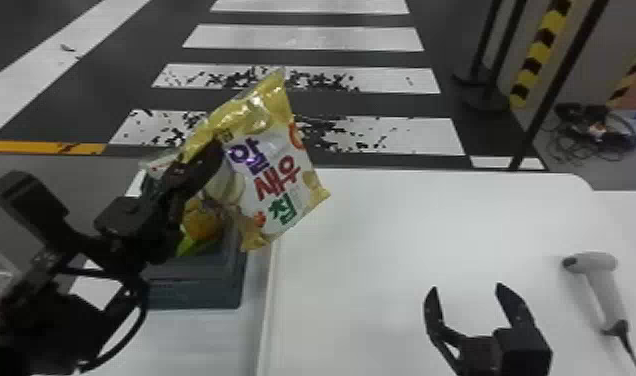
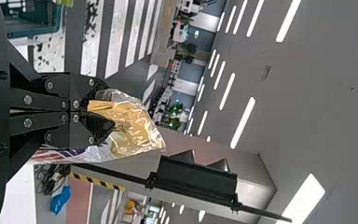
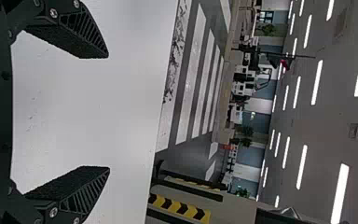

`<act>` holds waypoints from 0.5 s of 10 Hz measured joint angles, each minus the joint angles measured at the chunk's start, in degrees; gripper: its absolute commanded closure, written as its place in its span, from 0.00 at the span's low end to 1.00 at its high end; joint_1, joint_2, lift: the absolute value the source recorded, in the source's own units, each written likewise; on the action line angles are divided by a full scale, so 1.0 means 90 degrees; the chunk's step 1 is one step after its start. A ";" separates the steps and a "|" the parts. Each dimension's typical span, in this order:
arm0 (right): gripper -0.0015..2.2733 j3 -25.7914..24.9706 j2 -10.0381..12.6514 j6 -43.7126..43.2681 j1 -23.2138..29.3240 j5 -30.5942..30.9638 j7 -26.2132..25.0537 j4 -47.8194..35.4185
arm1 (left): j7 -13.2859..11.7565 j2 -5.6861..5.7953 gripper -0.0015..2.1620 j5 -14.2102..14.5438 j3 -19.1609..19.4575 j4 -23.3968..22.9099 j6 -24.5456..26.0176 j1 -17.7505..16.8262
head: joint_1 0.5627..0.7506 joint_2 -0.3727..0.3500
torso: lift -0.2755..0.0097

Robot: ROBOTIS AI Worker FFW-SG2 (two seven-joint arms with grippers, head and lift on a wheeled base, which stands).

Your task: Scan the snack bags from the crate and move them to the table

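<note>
1. Pinching the snack bag near its upper left edge, the left gripper has its two fingers pressed together on the film.
2. The bag hangs tilted, with one corner pointing up, in front of the table's left edge and the crate in the head view.
3. Its upper part and edges are glossy yellow-gold, catching bright glints; a broad white panel carries large lettering in purple, red and green, with small orange-red marks near the panel's edges.
4. In the left wrist view the bag's end beyond the fingers is crinkled, shiny and golden, with a clear-looking rim.
5. Behind the bag, at the dark grey crate, some packaging shows orange and green.
6. The right gripper is over the white table, fingers spread and nothing between them.
7. A light grey handheld scanner lies on the table's right side, its cord trailing from the handle.
</note>
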 measured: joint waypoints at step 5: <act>0.06 -0.0237 0.0008 -0.0230 -0.0025 -0.0025 -0.0554 0.0215 | -0.0278 -0.0262 0.95 -0.0098 -0.0870 0.0498 0.0907 -0.0467 | 0.70 0.28 | 0.63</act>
